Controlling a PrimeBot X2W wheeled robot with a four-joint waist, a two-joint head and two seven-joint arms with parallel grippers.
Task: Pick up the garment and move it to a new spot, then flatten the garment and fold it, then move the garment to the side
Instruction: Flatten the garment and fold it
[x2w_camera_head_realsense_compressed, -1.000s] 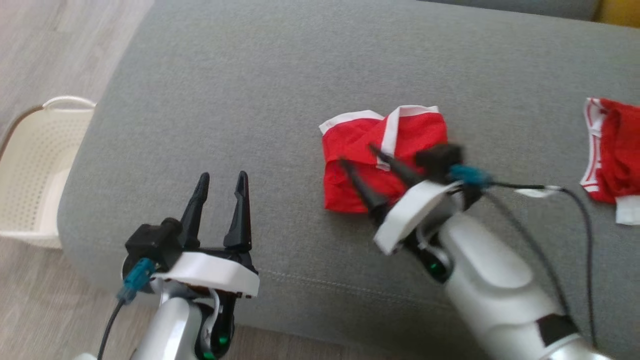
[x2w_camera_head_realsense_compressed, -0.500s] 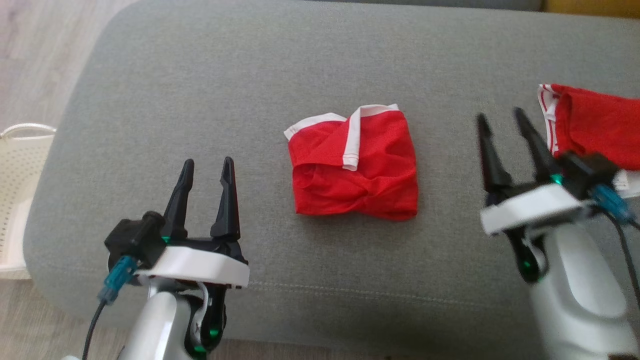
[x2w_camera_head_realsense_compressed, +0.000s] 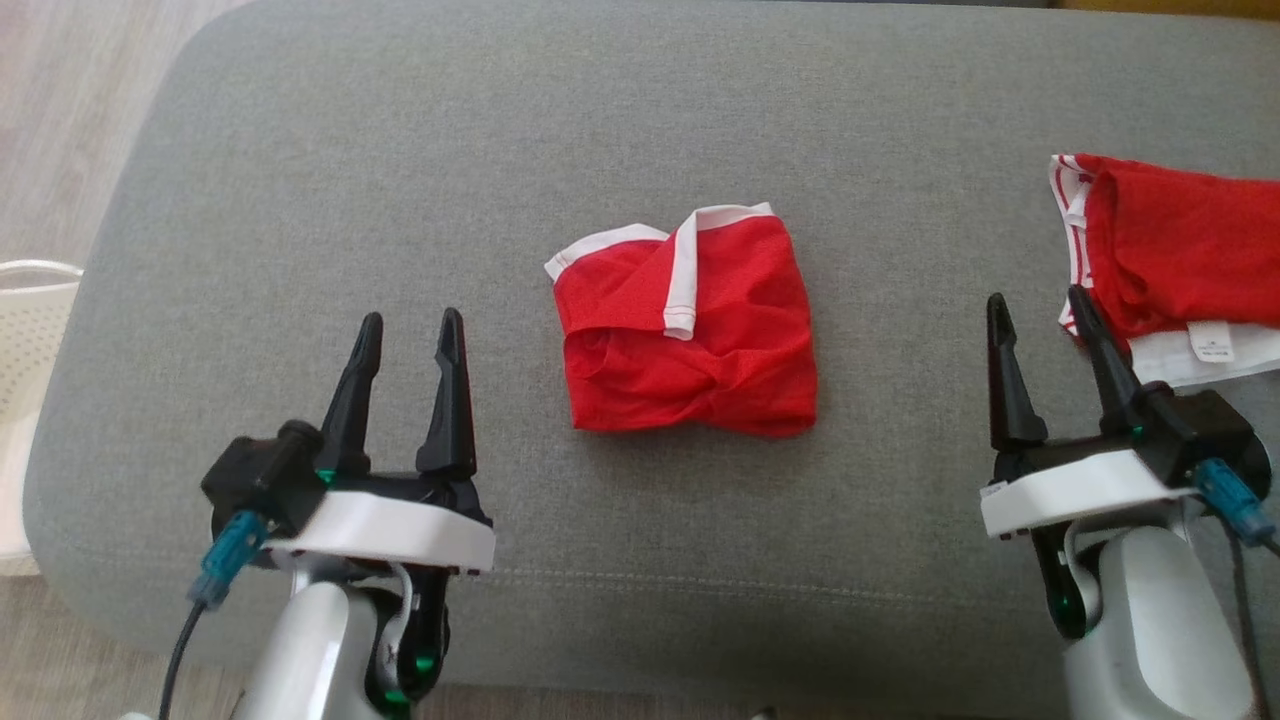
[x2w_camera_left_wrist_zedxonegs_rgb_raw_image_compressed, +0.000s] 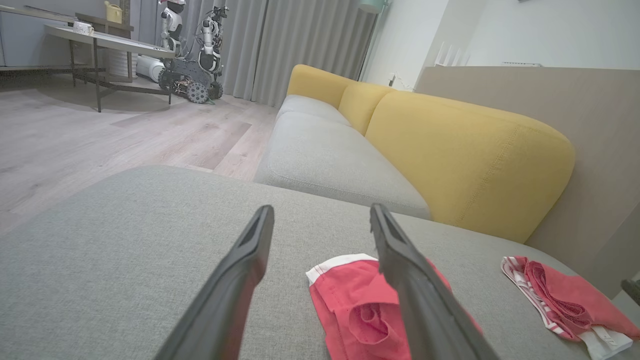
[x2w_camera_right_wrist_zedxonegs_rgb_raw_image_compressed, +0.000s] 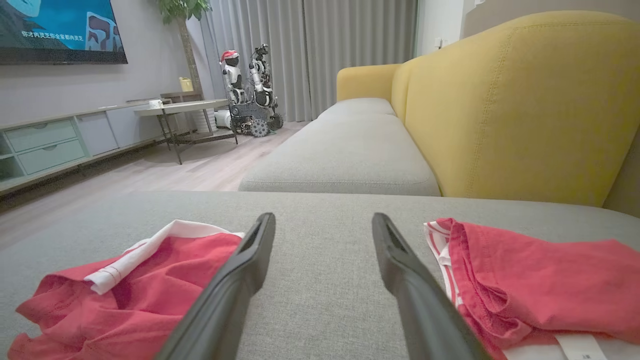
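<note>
- head view: the garment (x2w_camera_head_realsense_compressed: 690, 325), red with white trim, lay in a compact, somewhat rumpled bunch at the middle of the grey sofa cushion (x2w_camera_head_realsense_compressed: 400, 150). the left gripper (x2w_camera_head_realsense_compressed: 410, 318) hovered at the lower left, well apart from it, jaws apart and empty. the right gripper (x2w_camera_head_realsense_compressed: 1037, 297) hovered at the lower right, jaws likewise apart and empty, just beside a second red garment (x2w_camera_head_realsense_compressed: 1170, 250) near the right edge. a pale basket (x2w_camera_head_realsense_compressed: 30, 330) stood off the cushion's left end.
- left wrist view: the spread jaws pointed along the cushion, and the garment lay low and to the right, partly behind one jaw. nothing was between them.
- right wrist view: bare cushion showed between the open jaws, with the garment at the left and the second one at the right.
- judgement: the garment still looked bunched, not folded, so picking it up to move and flatten it seemed the step in hand. it called for one gripper to come over the bunched garment and grip its cloth, then move it so it could be spread out.
</note>
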